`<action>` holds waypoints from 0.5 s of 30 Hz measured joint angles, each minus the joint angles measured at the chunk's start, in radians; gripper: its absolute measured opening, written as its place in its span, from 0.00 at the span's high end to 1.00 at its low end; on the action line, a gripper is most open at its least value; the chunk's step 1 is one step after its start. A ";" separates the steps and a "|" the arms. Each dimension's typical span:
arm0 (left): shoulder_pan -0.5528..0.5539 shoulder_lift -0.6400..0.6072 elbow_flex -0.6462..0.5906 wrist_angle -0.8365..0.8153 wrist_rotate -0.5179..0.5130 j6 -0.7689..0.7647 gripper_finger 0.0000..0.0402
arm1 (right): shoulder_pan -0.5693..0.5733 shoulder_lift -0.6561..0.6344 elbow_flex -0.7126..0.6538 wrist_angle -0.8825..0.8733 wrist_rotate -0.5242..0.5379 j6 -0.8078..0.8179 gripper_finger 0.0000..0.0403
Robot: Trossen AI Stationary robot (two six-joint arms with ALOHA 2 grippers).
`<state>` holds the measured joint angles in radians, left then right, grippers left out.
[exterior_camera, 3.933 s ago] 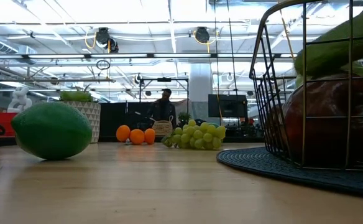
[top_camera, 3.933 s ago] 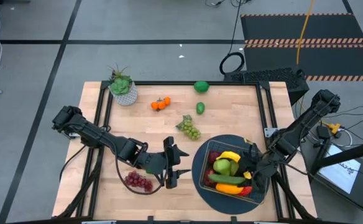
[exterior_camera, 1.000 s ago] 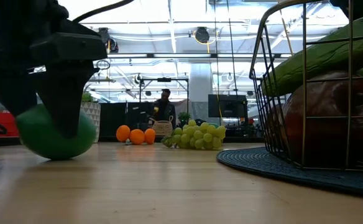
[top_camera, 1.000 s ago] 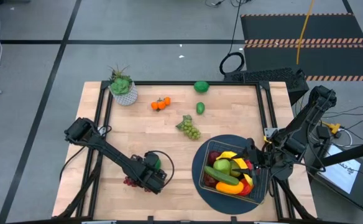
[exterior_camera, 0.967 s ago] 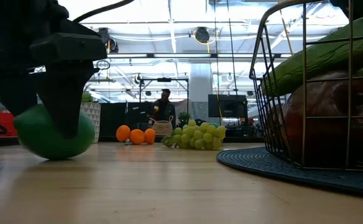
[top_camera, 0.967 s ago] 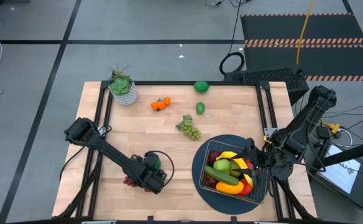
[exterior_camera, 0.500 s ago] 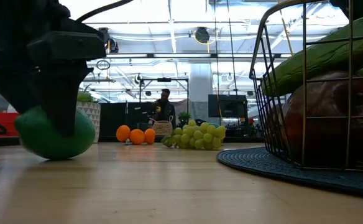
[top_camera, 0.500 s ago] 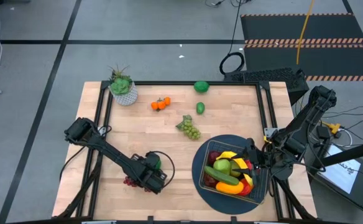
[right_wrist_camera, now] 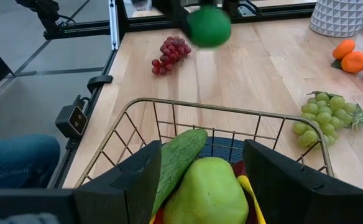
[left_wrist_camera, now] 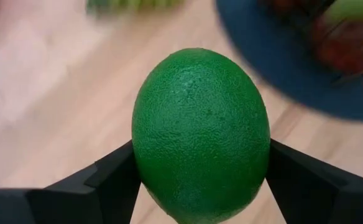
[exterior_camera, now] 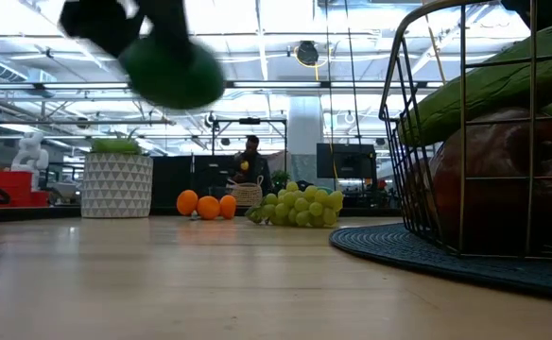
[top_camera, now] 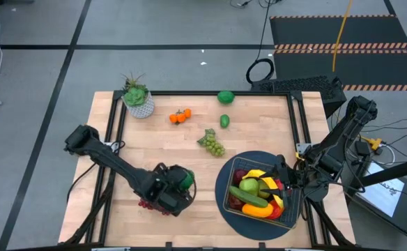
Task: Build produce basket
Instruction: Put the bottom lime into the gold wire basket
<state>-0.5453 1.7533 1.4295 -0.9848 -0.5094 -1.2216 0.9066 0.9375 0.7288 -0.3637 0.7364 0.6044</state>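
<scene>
The left gripper (top_camera: 182, 183) was pinching a dark green lime (left_wrist_camera: 200, 134) between its two fingers and held it up off the table (top_camera: 189, 139), as the low view showed the fruit hanging high in the air with nothing beneath it. From above, this sat near the front edge of the table, left of the basket (top_camera: 231, 202), with the purple grapes (right_wrist_camera: 172, 51) lying just beside the arm on the wood.

The basket rested on a round dark blue mat (top_camera: 221, 181) at the front right and already looked well filled: a cucumber (top_camera: 249, 200), a green pear (top_camera: 250, 186), something yellow that may have been the banana, and red fruit lower down. The right gripper (top_camera: 281, 183) waited at the basket's right side, its fingers spread apart with the pear and cucumber in front of them but apparently gripping nothing.

Much seemed done, yet several pieces were left on the table: the green grapes (top_camera: 212, 144) in the middle, the oranges (top_camera: 180, 116) farther back, a small green fruit (top_camera: 225, 121) near them, and a larger green one (top_camera: 225, 97) at the far edge. The potted plant (top_camera: 138, 97) stood at the far left corner. The lime in hand was probably next for the basket, then the purple grapes
</scene>
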 joint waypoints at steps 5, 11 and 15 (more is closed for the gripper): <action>0.002 -0.056 0.071 0.067 -0.122 0.213 0.25 | 0.000 0.000 0.000 0.000 0.000 0.000 0.46; 0.009 -0.106 0.100 0.255 -0.214 0.534 0.25 | 0.000 0.000 0.000 0.001 0.000 0.003 0.46; 0.021 -0.123 0.100 0.396 -0.226 0.706 0.25 | 0.000 0.000 0.000 0.015 -0.002 0.003 0.46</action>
<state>-0.5241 1.6306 1.5299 -0.5888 -0.7351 -0.5160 0.9066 0.9375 0.7288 -0.3492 0.7345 0.6078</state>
